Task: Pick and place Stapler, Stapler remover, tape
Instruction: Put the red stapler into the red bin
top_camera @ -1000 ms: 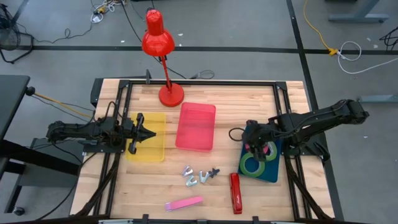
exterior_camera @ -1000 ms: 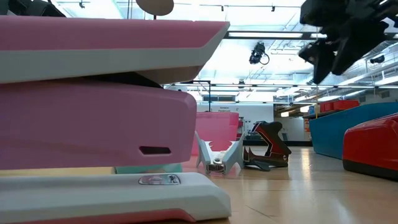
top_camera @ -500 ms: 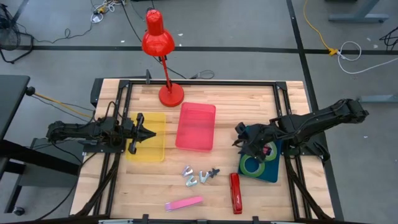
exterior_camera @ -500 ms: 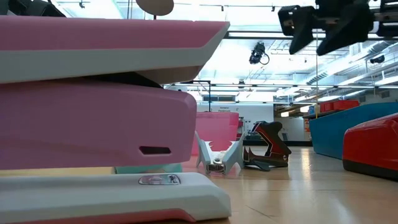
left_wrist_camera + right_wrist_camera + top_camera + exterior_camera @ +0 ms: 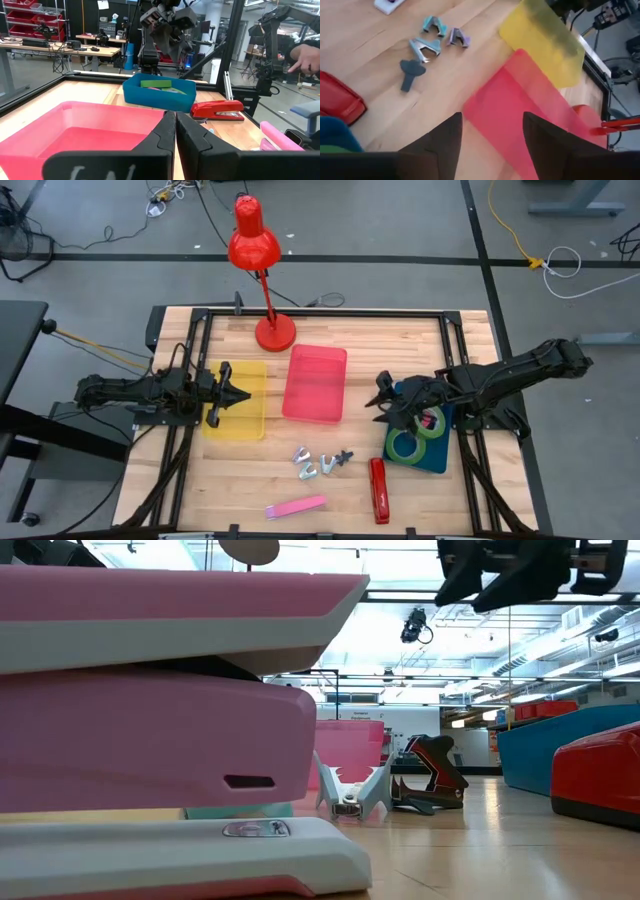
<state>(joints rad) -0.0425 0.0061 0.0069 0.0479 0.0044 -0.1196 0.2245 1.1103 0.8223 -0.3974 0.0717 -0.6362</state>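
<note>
Tape (image 5: 408, 444) lay in the blue tray (image 5: 440, 456) near the bench's right edge — the right pincer (image 5: 384, 402) hung empty and open just beside that tray. Nearer the left edge, the left pincer (image 5: 237, 393) waited closed over the yellow tray (image 5: 250, 420).
</note>
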